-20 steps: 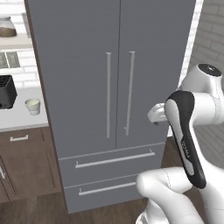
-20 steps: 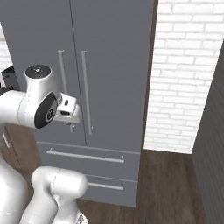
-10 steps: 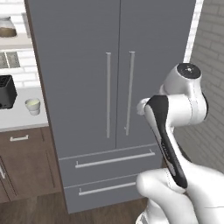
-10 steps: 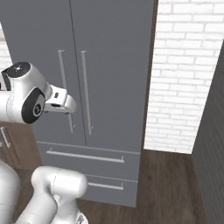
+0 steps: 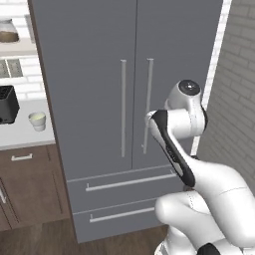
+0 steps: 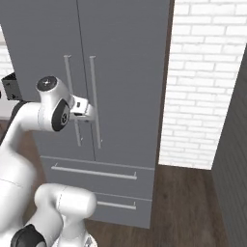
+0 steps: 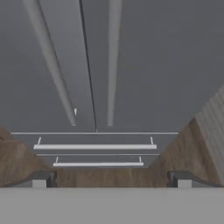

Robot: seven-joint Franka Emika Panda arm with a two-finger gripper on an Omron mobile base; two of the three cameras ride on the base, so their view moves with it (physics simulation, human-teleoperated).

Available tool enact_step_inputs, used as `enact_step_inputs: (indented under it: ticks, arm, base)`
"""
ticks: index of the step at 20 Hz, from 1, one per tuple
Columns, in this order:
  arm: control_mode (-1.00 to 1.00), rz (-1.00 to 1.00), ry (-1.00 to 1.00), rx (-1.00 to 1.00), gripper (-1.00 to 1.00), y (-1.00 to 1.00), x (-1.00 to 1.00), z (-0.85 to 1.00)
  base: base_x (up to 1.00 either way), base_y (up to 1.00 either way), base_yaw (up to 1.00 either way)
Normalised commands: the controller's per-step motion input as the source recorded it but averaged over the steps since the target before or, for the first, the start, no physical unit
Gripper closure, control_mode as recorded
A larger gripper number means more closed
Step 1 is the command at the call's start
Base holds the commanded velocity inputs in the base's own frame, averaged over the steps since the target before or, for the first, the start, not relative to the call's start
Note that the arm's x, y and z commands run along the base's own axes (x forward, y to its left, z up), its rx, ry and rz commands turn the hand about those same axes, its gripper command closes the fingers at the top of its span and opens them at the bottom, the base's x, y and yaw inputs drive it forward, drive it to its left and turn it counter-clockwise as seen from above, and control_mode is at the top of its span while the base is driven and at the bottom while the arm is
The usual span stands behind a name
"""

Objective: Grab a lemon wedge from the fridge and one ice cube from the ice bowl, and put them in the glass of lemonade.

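Note:
The tall grey fridge [image 5: 94, 74] stands with both doors shut, so the lemon wedge is hidden. The glass of lemonade [image 5: 37, 120], a short whitish cup, sits on the pale counter left of the fridge. The ice bowl and ice cube are out of view. My gripper [image 6: 87, 113] hangs close in front of the fridge [image 6: 125, 72], level with the lower part of the two bar handles [image 6: 95, 101]. In the hand view the gripper [image 7: 111, 179] is open, fingertips [image 7: 41, 179] wide apart with nothing between them, looking down the door seam [image 7: 87, 87] toward the drawers.
A black toaster [image 5: 7, 103] and a brown-filled jar [image 5: 7, 30] stand at the far left. Brown cabinets [image 5: 27, 184] sit under the counter. A brick wall [image 6: 207, 82] rises right of the fridge, over wooden floor [image 6: 193, 202]. Two drawers [image 5: 124, 182] lie below the doors.
The arm has swung up and in toward the fridge doors, bringing the hand nearer the bar handles. The gripper stays open. The doors have not moved.

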Motion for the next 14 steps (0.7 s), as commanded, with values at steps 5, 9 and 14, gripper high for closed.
enact_step_inputs:
  ticks: [5, 9, 14]
  arm:
    - [-1.0, 0.0, 0.0, 0.0, -1.0, 0.0, 1.0, -0.43]
    - [-1.0, 0.01, 0.0, 0.0, -1.0, 0.0, 0.99, -0.27]
    - [-1.0, 0.02, 0.0, 0.0, -1.0, 0.0, 0.87, -0.15]
  base:
    - [0.0, 0.0, 0.0]
    - [0.0, 0.0, 0.0]
    - [0.0, 0.0, 0.0]
